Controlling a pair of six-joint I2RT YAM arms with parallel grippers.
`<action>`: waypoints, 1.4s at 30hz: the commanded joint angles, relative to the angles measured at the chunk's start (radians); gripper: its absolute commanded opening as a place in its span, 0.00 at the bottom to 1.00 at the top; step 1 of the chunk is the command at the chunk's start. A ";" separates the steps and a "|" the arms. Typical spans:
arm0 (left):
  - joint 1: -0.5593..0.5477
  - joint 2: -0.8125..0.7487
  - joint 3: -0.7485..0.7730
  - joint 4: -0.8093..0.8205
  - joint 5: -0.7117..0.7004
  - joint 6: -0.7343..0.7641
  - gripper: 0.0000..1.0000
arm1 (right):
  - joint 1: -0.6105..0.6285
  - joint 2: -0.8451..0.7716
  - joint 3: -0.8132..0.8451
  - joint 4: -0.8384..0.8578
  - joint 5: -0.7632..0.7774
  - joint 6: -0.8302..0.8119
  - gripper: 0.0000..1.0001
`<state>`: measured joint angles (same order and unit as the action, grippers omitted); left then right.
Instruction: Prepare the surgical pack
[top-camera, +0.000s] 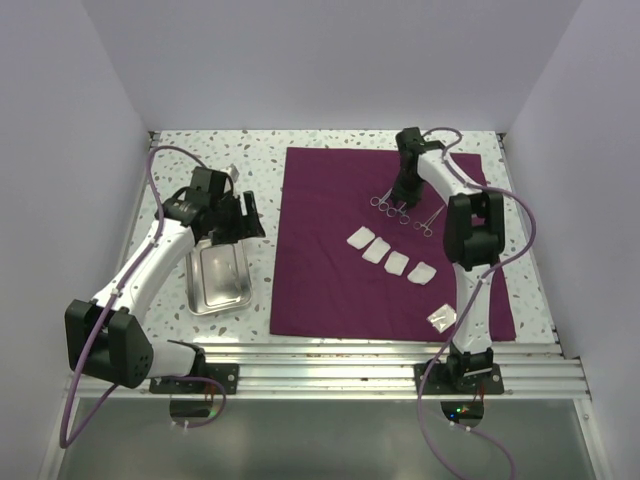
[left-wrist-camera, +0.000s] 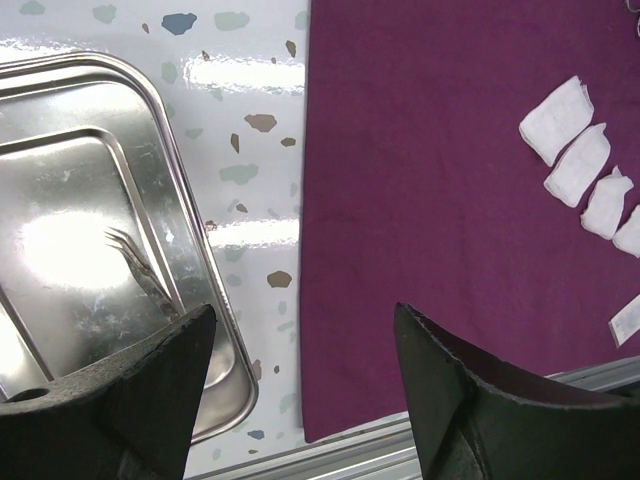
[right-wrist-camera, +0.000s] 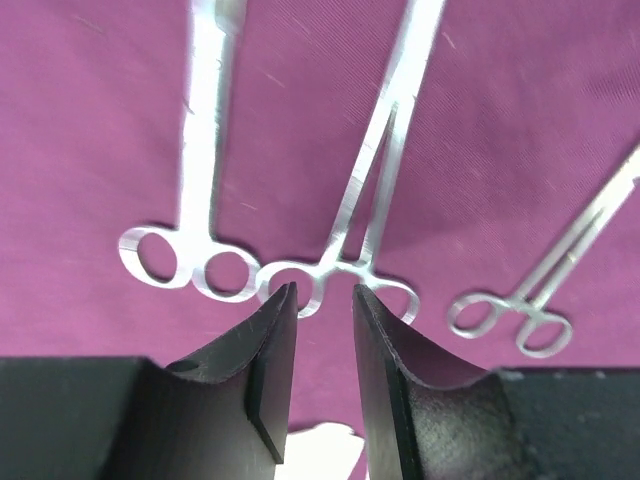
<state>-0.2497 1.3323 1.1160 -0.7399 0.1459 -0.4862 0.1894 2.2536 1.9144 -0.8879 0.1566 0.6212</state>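
Note:
The dark purple cloth (top-camera: 330, 270) lies flat and open on the table. Three silver scissor-like instruments (top-camera: 402, 209) lie side by side on its far right part. Several white gauze squares (top-camera: 392, 256) lie in a slanted row at its middle. The steel tray (top-camera: 220, 282) stands on the bare table left of the cloth. My left gripper (top-camera: 245, 218) is open and empty, over the gap between the tray (left-wrist-camera: 90, 180) and the cloth (left-wrist-camera: 430, 150). My right gripper (right-wrist-camera: 323, 292) is slightly open, its tips just above the ring handles of the middle instrument (right-wrist-camera: 372, 170).
A small white packet (top-camera: 441, 318) lies on the cloth's near right corner. Metal rails (top-camera: 320, 355) run along the near edge. White walls close in the table on the left, the right and the far side. Gauze (left-wrist-camera: 578, 160) shows at the right of the left wrist view.

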 joint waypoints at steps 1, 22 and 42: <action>-0.005 -0.016 0.019 0.031 0.023 -0.003 0.75 | -0.011 -0.064 -0.029 -0.069 0.067 0.000 0.33; -0.014 0.021 0.027 0.028 0.066 0.015 0.74 | -0.150 -0.292 -0.440 0.101 -0.008 -0.083 0.30; -0.016 0.007 0.047 0.016 0.084 0.057 0.83 | -0.160 -0.187 -0.483 0.126 0.020 -0.080 0.14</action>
<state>-0.2588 1.3537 1.1202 -0.7349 0.2020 -0.4618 0.0360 2.0163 1.4395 -0.7624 0.1604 0.5480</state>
